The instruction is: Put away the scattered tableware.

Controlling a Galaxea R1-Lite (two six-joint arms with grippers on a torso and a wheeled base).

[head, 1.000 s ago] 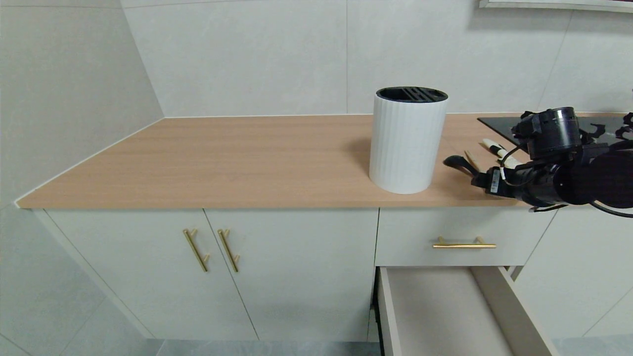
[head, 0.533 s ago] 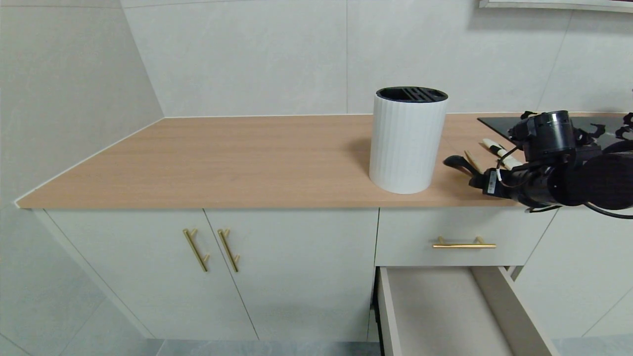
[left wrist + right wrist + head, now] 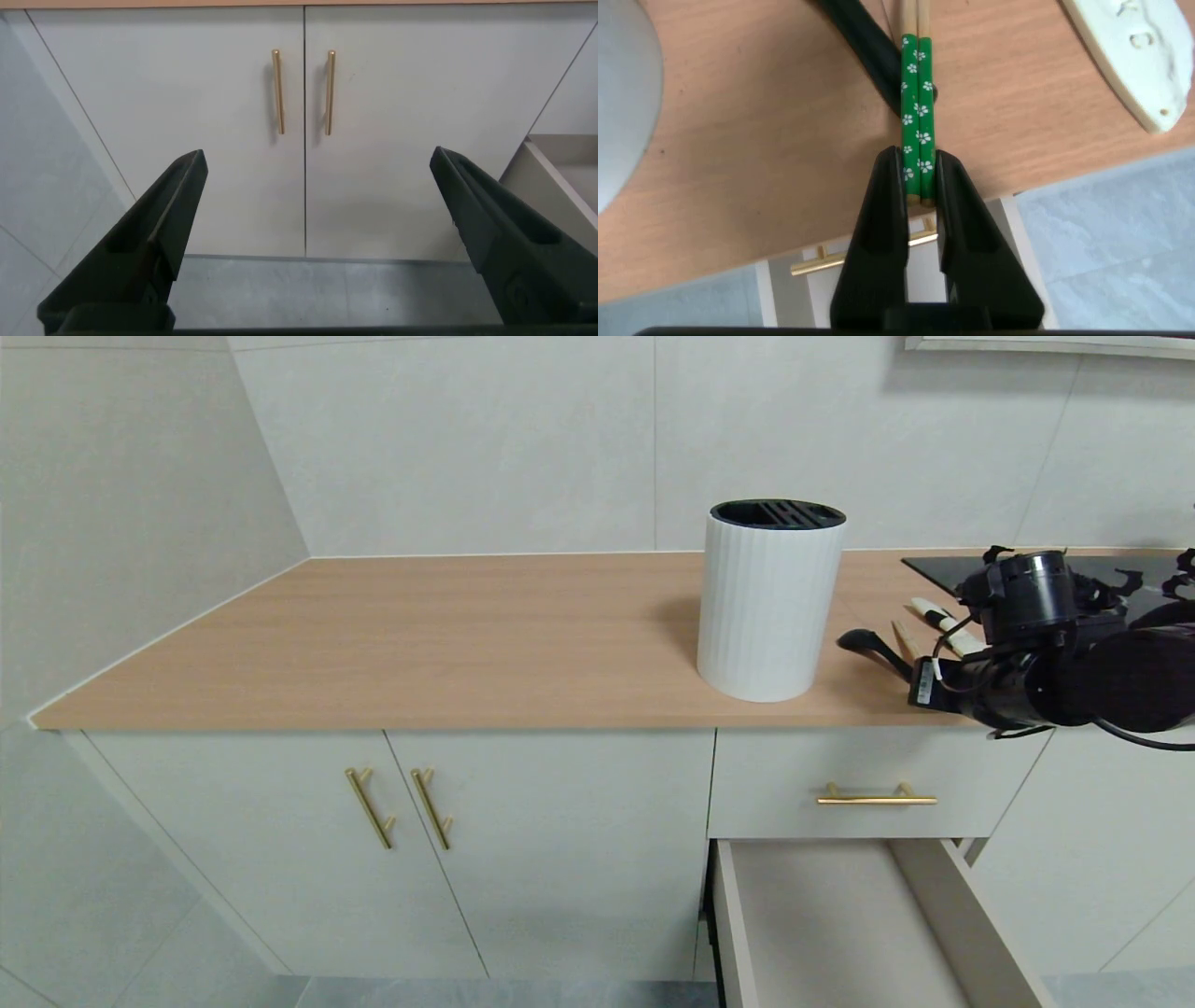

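My right gripper is shut on a pair of wooden chopsticks with green flowered ends, which lie across the counter's front edge. A black utensil handle runs beside and under them. A flat white piece lies close by on the wood. In the head view the chopsticks and the black utensil sit just right of the tall white ribbed holder. My left gripper is open, low down, facing the cabinet doors.
The lower drawer under the right end of the counter stands pulled out, with a shut drawer above it. A black cooktop lies at the back right. The wooden counter left of the holder is bare.
My right gripper has moved slightly to the left and closed on the chopsticks. The holder and drawer have not moved.
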